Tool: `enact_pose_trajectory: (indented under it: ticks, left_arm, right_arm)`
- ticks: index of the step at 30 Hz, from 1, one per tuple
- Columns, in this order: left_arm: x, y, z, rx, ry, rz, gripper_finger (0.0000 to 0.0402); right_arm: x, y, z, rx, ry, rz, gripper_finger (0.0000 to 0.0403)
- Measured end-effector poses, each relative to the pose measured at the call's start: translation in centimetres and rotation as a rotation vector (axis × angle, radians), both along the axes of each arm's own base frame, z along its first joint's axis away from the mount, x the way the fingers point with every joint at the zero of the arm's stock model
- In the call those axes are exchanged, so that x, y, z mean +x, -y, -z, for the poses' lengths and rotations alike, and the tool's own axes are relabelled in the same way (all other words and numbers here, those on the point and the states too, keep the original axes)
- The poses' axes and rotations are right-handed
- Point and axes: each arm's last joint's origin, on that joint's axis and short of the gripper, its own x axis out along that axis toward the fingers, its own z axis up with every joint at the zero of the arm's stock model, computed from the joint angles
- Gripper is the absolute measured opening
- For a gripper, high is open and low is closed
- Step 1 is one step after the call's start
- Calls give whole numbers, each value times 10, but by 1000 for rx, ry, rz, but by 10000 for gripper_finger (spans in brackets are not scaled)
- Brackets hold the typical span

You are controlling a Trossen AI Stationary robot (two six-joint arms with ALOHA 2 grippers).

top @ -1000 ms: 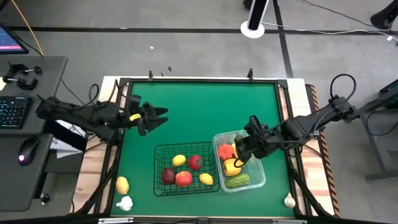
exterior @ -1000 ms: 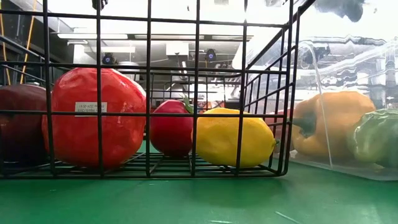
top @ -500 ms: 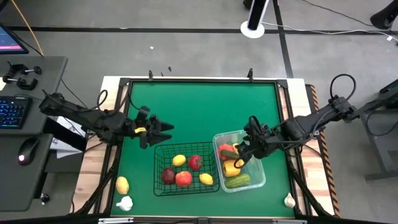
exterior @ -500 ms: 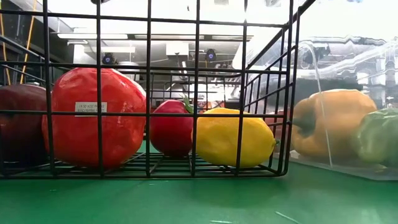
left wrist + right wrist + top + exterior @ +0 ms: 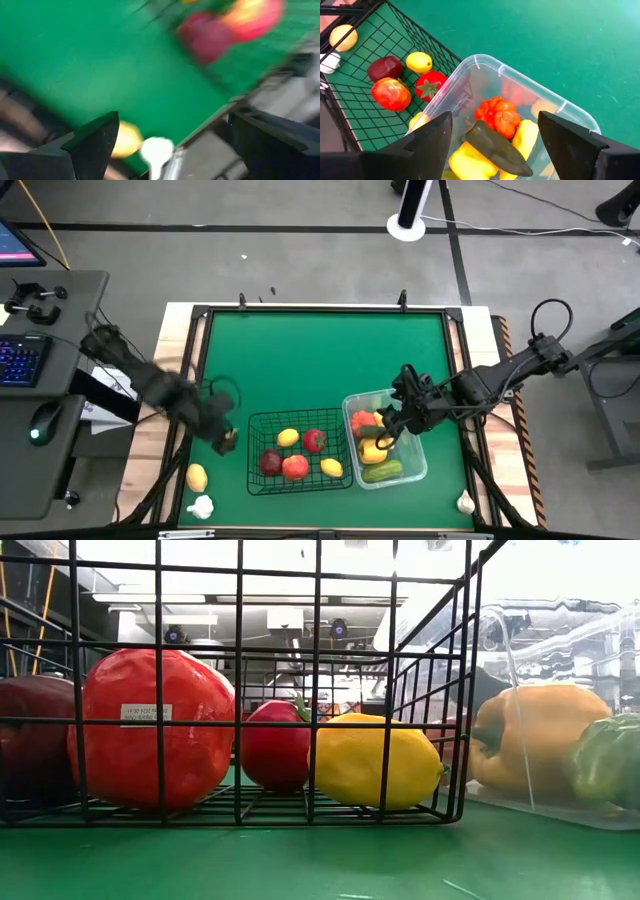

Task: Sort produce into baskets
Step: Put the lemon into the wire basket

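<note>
A dark green pepper [image 5: 496,147] is seen lying inside the clear plastic tub [image 5: 530,84], directly beneath the right tool [image 5: 385,423], whose fingers are spread wide with nothing between them; the vegetable appears to have been let go there. It rests across an orange tomato-like piece [image 5: 499,116] and yellow peppers [image 5: 469,164], with a cucumber [image 5: 381,470] farther along the tub. The vegetables seem to be gathered in this tub.

Just beside the tub, away from the right tool, the black wire basket [image 5: 263,420] is filled with fruit: a red apple [image 5: 145,730] bearing a small white sticker whose print cannot be read, a dark red fruit [image 5: 270,462], a red strawberry-like piece [image 5: 314,441] and two lemons [image 5: 331,468].

The left tool [image 5: 226,442] is shown blurred off the basket's far end, its fingers held wide and empty. A yellow lemon [image 5: 197,477] and a white garlic bulb [image 5: 201,506] lie just ahead of it on the green table [image 5: 320,360], apparently its next targets. Another garlic bulb [image 5: 465,502] sits unsorted at the table's corner near the right arm.
</note>
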Motion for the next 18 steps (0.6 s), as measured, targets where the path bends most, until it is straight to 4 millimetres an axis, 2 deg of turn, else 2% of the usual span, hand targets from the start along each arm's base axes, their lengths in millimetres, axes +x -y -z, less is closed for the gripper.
enact_pose_trajectory:
  ticks: [4, 8, 13, 18]
  left_arm:
    - [-4, 31, 25, 63, -203, -37, 360]
    - [-7, 61, 48, 103, -352, 107, 360]
    - [-17, 89, 69, 191, -366, 440, 360]
    - [-24, 103, 75, 263, -269, 672, 360]
  right_arm:
    - [0, 1, 0, -12, 1, 6, 287]
    - [1, 3, 0, -6, -2, 14, 287]
    - [3, 8, 1, 22, -15, 24, 287]
    - [5, 12, 1, 38, -21, 36, 287]
